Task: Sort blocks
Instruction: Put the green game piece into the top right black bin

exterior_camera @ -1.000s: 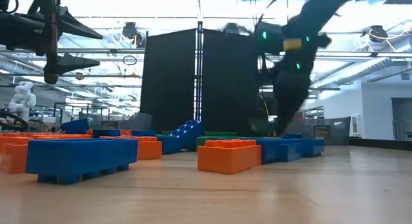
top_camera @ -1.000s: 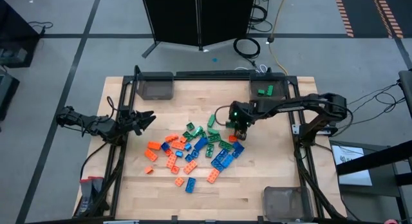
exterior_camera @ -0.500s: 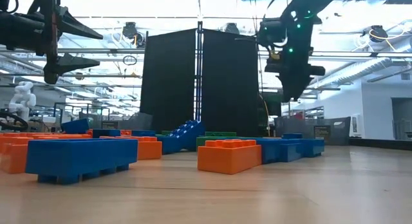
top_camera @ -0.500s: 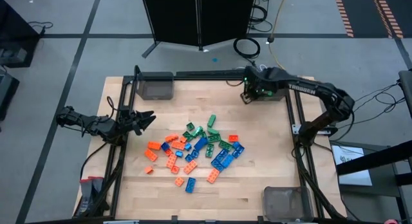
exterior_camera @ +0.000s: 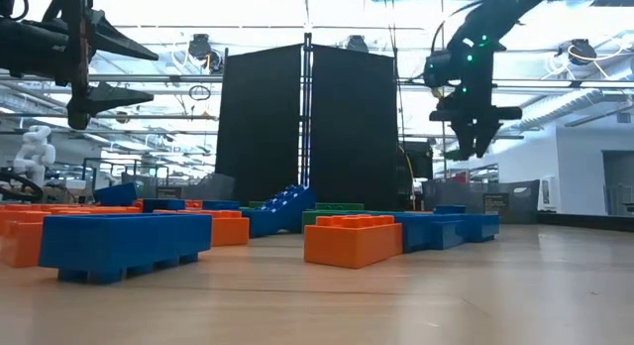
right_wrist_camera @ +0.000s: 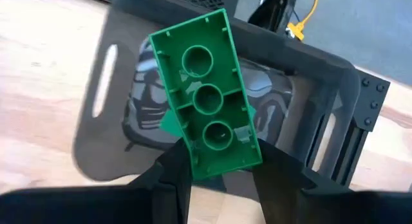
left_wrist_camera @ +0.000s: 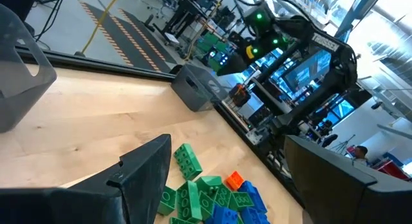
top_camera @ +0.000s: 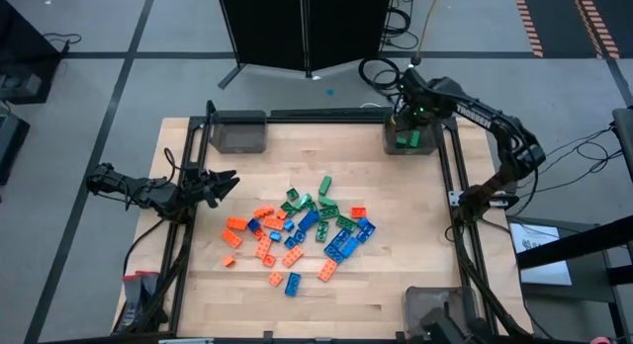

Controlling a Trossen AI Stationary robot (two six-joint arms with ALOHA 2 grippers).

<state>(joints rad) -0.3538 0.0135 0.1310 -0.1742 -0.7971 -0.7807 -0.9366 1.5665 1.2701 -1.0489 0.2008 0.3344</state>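
right gripper (right_wrist_camera: 215,169) has carried a green block (right_wrist_camera: 206,98) from the pile, pinched between its fingers.
now over the far-right bin (top_camera: 391,144); release comes next.

A wooden table (top_camera: 396,245) carries a heap of blocks (top_camera: 300,230) near its middle and three grey bins: one under the right gripper (top_camera: 407,132), two at other corners.

Right pincer (top_camera: 404,122) is clamped at the far right corner; left pincer (top_camera: 226,183), spread, waits left.
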